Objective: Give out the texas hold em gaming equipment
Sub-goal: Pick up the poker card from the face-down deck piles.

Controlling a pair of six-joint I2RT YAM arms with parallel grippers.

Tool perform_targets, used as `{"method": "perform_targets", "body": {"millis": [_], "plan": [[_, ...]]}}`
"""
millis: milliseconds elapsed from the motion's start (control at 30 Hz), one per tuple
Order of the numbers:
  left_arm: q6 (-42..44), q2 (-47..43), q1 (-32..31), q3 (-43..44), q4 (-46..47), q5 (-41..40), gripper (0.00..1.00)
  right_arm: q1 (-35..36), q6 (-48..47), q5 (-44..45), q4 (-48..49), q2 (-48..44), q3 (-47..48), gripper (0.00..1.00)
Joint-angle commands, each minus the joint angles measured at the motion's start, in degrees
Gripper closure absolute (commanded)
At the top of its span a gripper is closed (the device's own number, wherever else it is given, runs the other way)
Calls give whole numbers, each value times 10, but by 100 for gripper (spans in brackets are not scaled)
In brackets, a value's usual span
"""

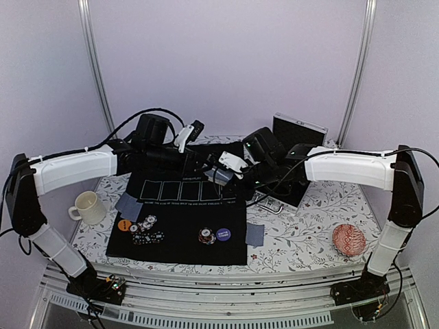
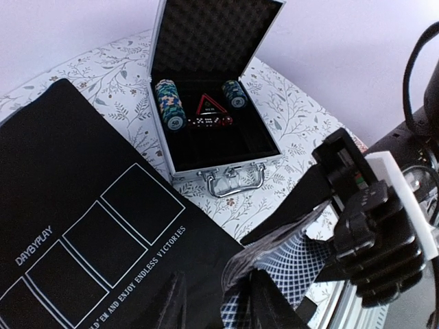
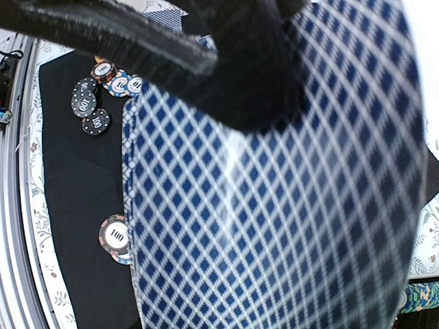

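My right gripper (image 3: pixel 240 96) holds the thin, bendy, slippery cards (image 3: pixel 274 205) above the black mat (image 1: pixel 178 233), and I cannot tell if my left gripper (image 2: pixel 223 301), around their edge, pinches them, so I would squeeze flat and softly.

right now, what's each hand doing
left hand: either side of the playing cards, grip cannot be told
right hand: closed on the playing cards
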Motion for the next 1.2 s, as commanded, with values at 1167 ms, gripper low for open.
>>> {"method": "perform_targets", "body": {"millis": [1167], "plan": [[12,-66,15,-37,38,58,100,-2,-1,-11,16,-21,-15,63]]}}
